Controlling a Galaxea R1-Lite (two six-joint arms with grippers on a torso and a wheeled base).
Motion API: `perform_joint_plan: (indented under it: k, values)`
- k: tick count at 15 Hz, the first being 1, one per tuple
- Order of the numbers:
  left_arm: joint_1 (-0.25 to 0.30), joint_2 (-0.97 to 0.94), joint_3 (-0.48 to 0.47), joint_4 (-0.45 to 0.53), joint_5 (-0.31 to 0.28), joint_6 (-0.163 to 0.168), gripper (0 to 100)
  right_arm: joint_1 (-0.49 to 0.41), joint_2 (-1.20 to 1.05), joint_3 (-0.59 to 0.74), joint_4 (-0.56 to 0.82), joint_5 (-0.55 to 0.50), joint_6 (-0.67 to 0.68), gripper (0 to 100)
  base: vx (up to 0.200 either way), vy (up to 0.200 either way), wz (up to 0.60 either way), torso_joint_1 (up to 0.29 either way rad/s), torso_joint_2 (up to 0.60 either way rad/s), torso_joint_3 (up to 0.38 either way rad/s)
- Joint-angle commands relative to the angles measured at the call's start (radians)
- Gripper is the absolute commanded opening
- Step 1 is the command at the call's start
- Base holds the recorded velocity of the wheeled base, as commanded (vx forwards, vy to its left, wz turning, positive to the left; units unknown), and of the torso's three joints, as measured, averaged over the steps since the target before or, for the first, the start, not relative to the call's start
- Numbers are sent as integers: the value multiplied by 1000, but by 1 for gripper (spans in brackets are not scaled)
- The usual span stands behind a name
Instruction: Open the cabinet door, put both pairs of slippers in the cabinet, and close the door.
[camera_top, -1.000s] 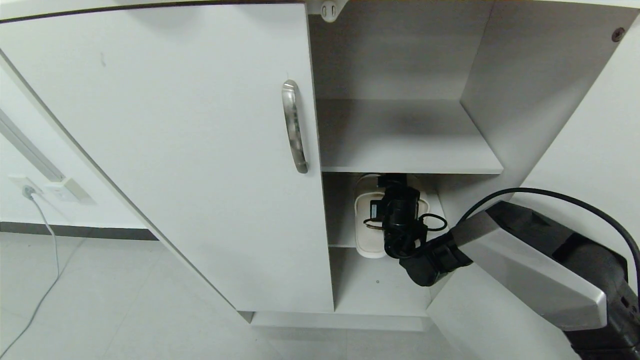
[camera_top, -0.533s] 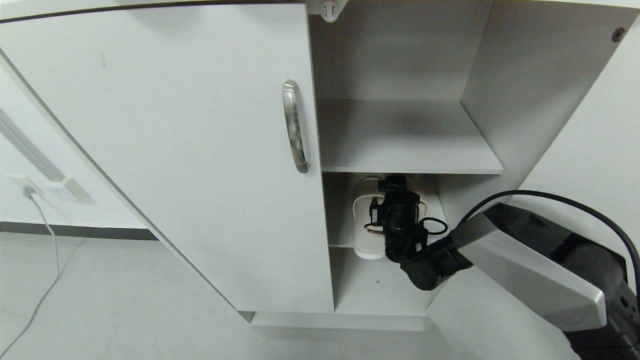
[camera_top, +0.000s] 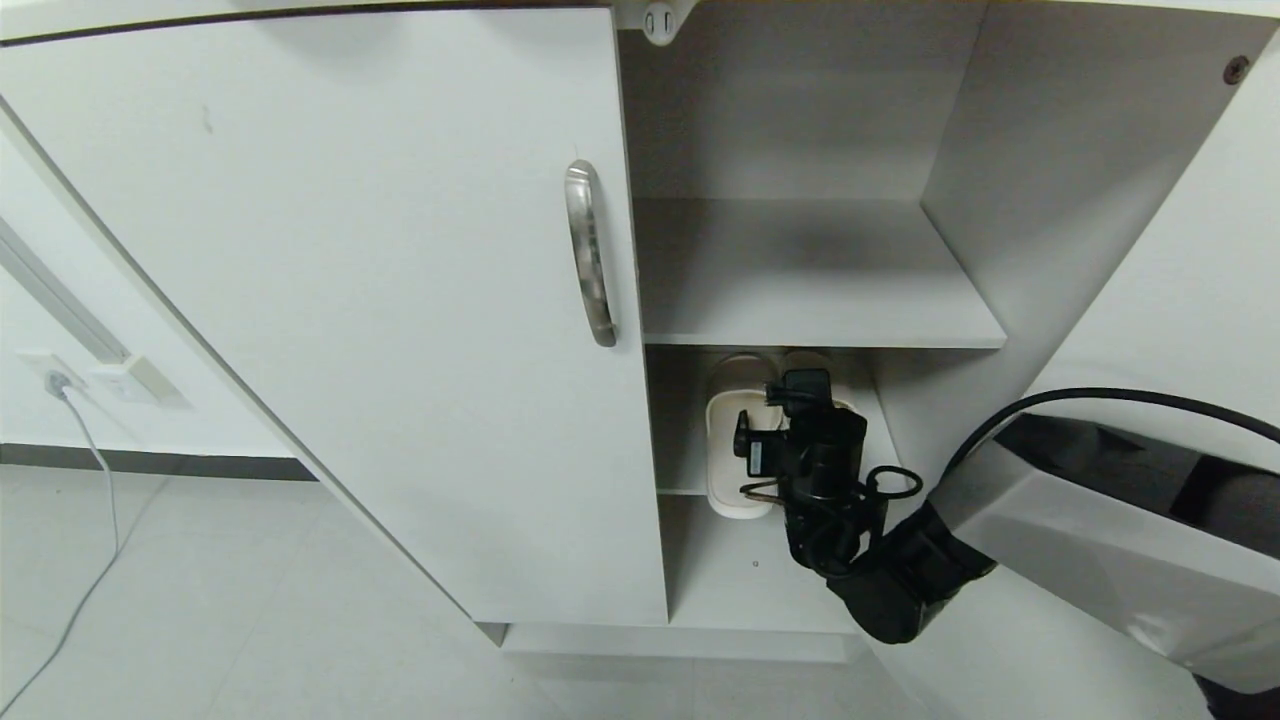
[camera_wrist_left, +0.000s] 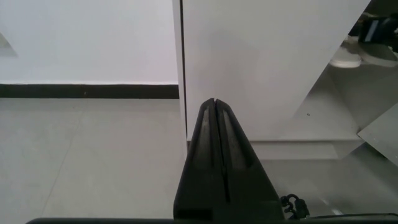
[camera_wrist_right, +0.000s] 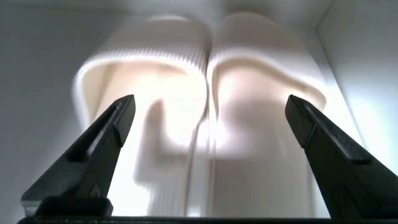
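Observation:
A cream pair of slippers (camera_top: 728, 455) lies side by side on the cabinet's middle shelf, toes pointing inward. My right gripper (camera_top: 797, 388) hovers just in front of them at the shelf's mouth. In the right wrist view it (camera_wrist_right: 209, 109) is open, its fingers (camera_wrist_right: 109, 134) spread wide, with the slippers (camera_wrist_right: 211, 74) beyond them and nothing held. My left gripper (camera_wrist_left: 214, 104) is shut and empty, low over the floor, pointing at the bottom corner of the closed left door (camera_wrist_left: 261, 62).
The left door (camera_top: 350, 300), with a metal handle (camera_top: 590, 255), is closed. The right door (camera_top: 1190, 300) stands swung open. The upper shelf (camera_top: 800, 290) and bottom shelf (camera_top: 740, 570) are bare. A cable hangs from a wall socket (camera_top: 55, 382) at far left.
My right arm has drawn back a little, toward the front of the cabinet. The slippers stay on the middle shelf.

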Motion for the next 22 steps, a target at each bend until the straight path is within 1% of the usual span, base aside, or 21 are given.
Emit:
perform_joint_plan:
  k: [1,2,3,5,8,14,22]
  values:
    - [0,1,0,0,0,-1,0,54,-110,185,-71,-1,1,100,0,0,0,0,0,0]
    - [0,1,0,0,0,-1,0,64,-125,228,-92,-2,4,100,0,0,0,0,0,0]
    - [0,1,0,0,0,-1,0,97,-159,349,-163,-2,4,100,0,0,0,0,0,0]
    - [0,1,0,0,0,-1,0,119,-176,424,-222,-2,1,100,0,0,0,0,0,0]
    - [0,1,0,0,-1,1,0,130,-168,425,-224,-2,1,100,0,0,0,0,0,0]
    - [0,1,0,0,-1,-1,0,136,-164,427,-226,-2,1,100,-200,0,0,4,2,2]
    - [0,1,0,0,-1,2,0,133,-164,432,-227,-1,1,100,0,0,0,0,0,0]
